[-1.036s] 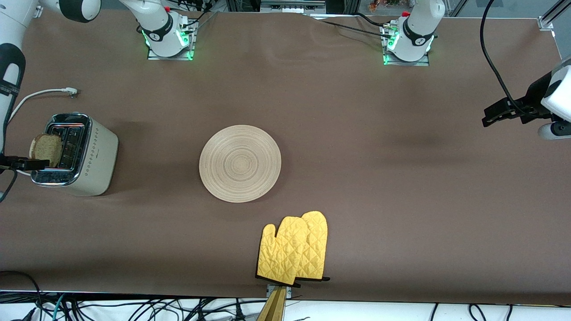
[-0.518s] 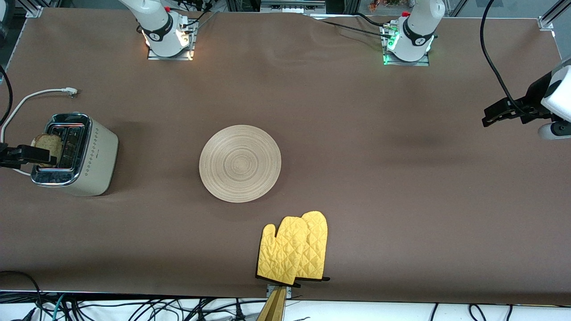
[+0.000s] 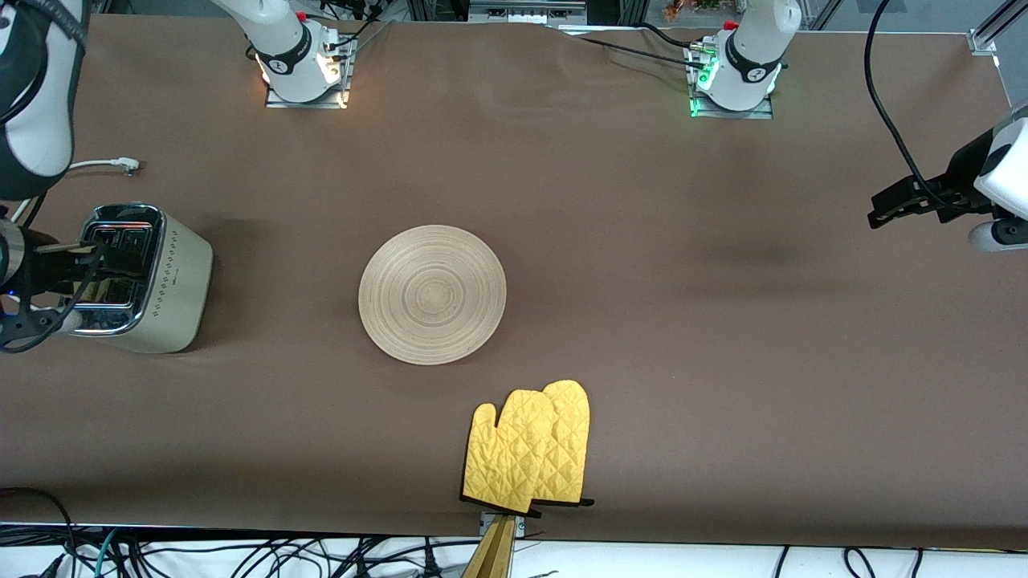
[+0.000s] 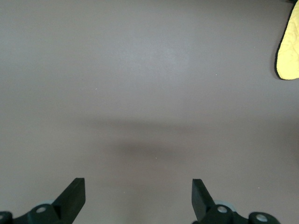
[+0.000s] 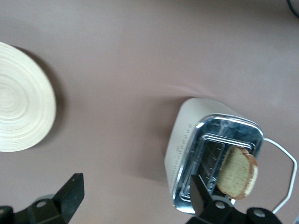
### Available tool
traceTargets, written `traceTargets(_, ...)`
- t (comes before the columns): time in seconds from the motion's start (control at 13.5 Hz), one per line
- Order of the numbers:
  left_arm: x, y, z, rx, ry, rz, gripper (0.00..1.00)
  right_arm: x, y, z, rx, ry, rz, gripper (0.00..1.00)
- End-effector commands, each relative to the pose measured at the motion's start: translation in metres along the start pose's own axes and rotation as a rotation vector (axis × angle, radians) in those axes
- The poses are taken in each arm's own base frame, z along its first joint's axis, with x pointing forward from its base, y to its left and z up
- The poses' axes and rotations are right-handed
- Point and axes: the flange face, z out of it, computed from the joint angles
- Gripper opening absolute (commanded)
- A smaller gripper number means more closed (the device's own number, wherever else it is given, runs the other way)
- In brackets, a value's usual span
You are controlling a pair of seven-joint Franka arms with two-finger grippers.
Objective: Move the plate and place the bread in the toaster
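The toaster stands at the right arm's end of the table. In the front view the right gripper hangs over its chrome top and hides part of the slots. Only the right wrist view shows the bread, standing in one slot with its upper part protruding; the fingers are spread and hold nothing. The plate lies flat, well apart from the toaster toward the left arm's end. The yellow oven mitts lie nearer the front camera than the plate. The left gripper waits over bare table, jaws spread, empty; its wrist view adds only a mitt edge.
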Motion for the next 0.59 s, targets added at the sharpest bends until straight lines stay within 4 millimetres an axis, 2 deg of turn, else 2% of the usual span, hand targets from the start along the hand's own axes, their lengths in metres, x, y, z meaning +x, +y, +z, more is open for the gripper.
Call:
traceTargets(0.0, 0.003, -0.002, -0.005, 0.03, 0.004, 0.02, 1.0, -0.037, -0.007, -0.017, 0.029, 0.089, 0.072, 1.0)
traceTargets(0.37, 0.003, -0.002, -0.005, 0.029, 0.004, 0.02, 1.0, -0.079, 0.007, -0.033, 0.064, 0.099, 0.146, 1.0)
traceTargets(0.52, 0.003, -0.002, -0.005, 0.029, 0.004, 0.02, 1.0, -0.09, 0.006, -0.026, 0.059, 0.08, 0.147, 1.0)
